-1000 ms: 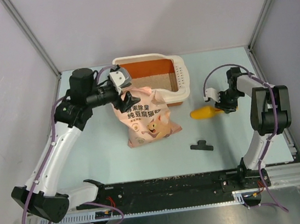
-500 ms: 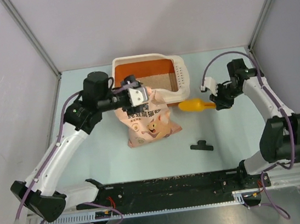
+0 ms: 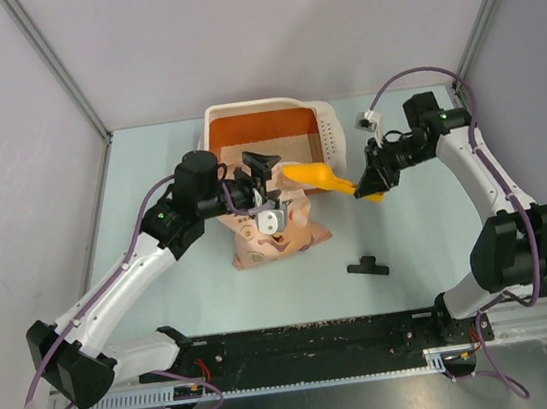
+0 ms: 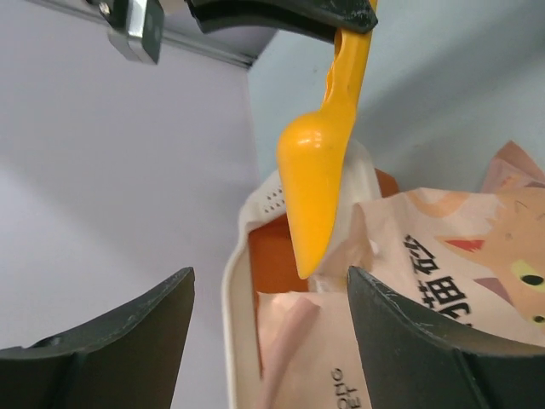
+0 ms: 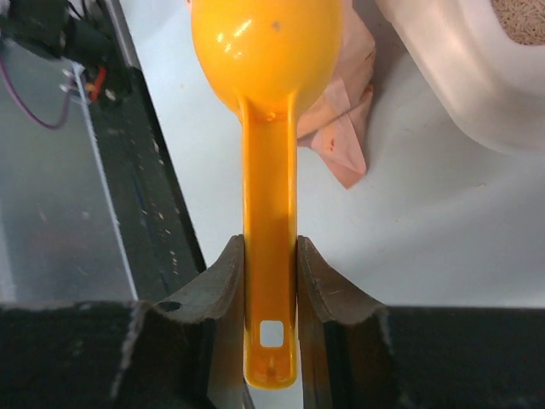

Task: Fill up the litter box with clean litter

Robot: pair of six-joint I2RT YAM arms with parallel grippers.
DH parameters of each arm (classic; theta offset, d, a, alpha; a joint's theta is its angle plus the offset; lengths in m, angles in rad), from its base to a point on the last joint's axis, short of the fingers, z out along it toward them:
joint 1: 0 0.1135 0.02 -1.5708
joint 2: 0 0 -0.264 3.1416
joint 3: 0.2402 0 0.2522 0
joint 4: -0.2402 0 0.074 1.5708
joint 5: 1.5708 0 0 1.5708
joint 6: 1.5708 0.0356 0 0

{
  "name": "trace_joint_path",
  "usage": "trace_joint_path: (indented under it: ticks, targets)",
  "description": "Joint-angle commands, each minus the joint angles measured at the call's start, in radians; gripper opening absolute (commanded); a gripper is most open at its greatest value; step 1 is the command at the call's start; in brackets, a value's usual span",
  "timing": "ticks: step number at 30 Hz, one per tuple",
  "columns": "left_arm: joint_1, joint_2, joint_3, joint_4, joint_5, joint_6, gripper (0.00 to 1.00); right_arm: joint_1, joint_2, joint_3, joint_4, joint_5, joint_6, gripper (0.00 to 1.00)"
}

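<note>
The right fingers are clenched on the handle of an orange scoop, whose bowl is held above the open top of a pink bag. The left fingers are spread wide and empty above that bag. Just beyond it, at the far middle of the surface, stands the litter box, with clean litter on its floor. A black clip lies nearer, to the right.

Glossy plastic scoop, plastic litter box
</note>
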State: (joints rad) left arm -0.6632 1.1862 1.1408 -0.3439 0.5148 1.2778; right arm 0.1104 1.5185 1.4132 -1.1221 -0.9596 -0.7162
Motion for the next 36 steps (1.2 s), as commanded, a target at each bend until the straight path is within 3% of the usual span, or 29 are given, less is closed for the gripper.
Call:
trace_joint_path:
  ticks: [1, 9, 17, 23, 31, 35, 36]
  targets:
    - [-0.006, -0.007, 0.016, 0.1, 0.108, 0.118, 0.76, -0.052, 0.026, 0.075, 0.013, -0.171, 0.156, 0.0]
    - [-0.033, 0.047, -0.021, 0.277, 0.094, 0.204, 0.75, -0.057, 0.035, 0.047, 0.189, -0.329, 0.469, 0.0]
    - [-0.068, 0.131, -0.044, 0.44, 0.042, 0.3, 0.72, -0.037, 0.035, 0.004, 0.312, -0.41, 0.616, 0.0]
    - [-0.093, 0.187, -0.036, 0.549, -0.033, 0.351, 0.58, -0.021, 0.026, -0.026, 0.35, -0.424, 0.67, 0.0]
    - [-0.102, 0.231, -0.03, 0.571, -0.108, 0.376, 0.43, -0.002, 0.011, -0.045, 0.367, -0.418, 0.689, 0.0]
    - [-0.105, 0.259, -0.019, 0.571, -0.162, 0.393, 0.27, 0.003, 0.012, -0.046, 0.404, -0.419, 0.712, 0.0]
    - [-0.104, 0.263, -0.018, 0.571, -0.171, 0.391, 0.18, 0.003, 0.014, -0.046, 0.413, -0.419, 0.736, 0.0]
